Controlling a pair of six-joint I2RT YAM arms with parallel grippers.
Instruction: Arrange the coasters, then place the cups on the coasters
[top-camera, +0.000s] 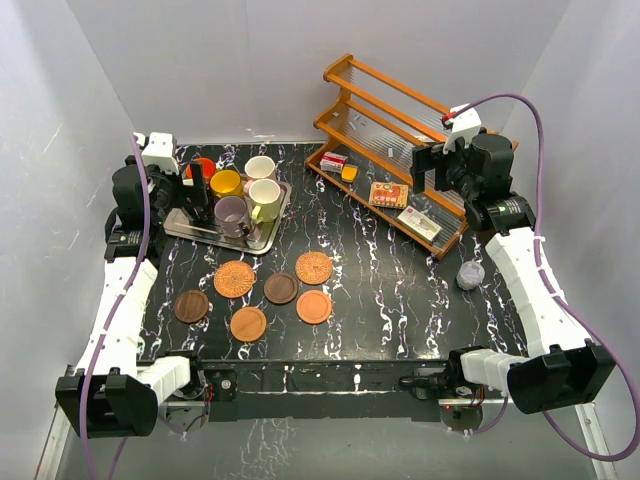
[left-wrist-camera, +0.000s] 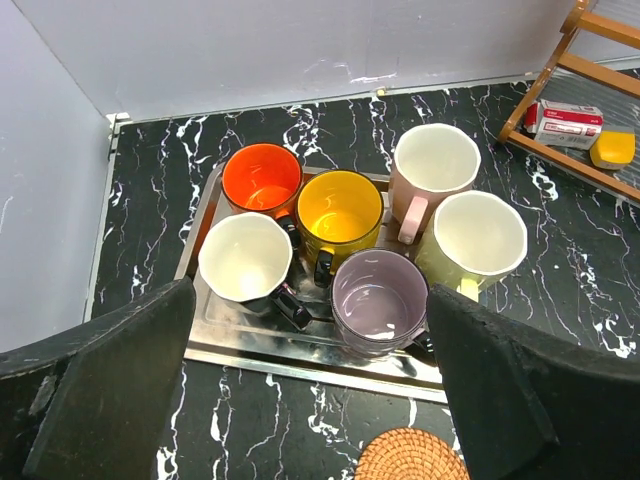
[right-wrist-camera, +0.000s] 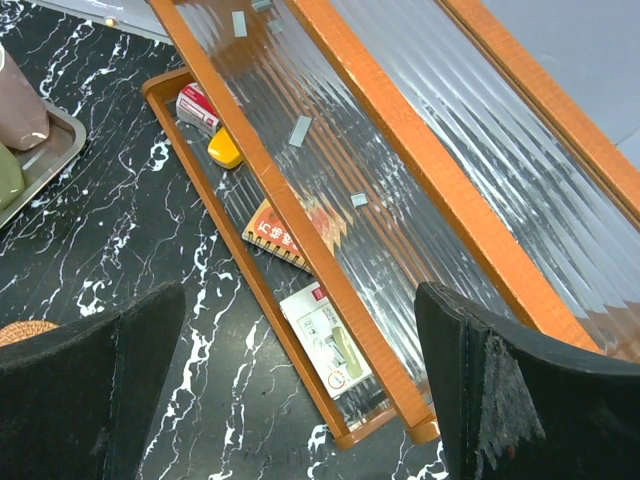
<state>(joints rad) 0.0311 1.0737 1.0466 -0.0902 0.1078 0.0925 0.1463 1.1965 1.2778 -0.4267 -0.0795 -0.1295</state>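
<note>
a robot test booth, i'd say: plain white walls (top-camera: 300, 60) box in a black marbled table (top-camera: 400, 300), cabled arms (top-camera: 125, 300) bolted on.

Noted: left arm (top-camera: 122, 295) rises from its near-left base and folds toward far left. The left tool (left-wrist-camera: 310, 300) tilts downward, fingers (left-wrist-camera: 110, 390) spread wide, holding nothing. The right arm (top-camera: 535, 285) mirrors this at far right, right tool (right-wrist-camera: 300, 295) angled down, equally agape, empty.
</note>
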